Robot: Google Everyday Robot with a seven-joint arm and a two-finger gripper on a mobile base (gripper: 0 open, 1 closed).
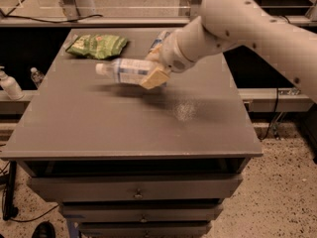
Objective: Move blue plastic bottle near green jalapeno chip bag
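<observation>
The jaws were clamped on the blue plastic bottle (124, 69), held sideways by the gripper (152, 69) just above the grey table (124, 128), white cap pointing left, near the green jalapeno chip bag (97, 45) but not touching it.

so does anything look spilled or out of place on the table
Only a pale speckled patch on the tabletop, near its middle; spill, scuff or glare, I cannot tell. The blue plastic bottle hangs sideways above the table, but the pincer grips it.
</observation>
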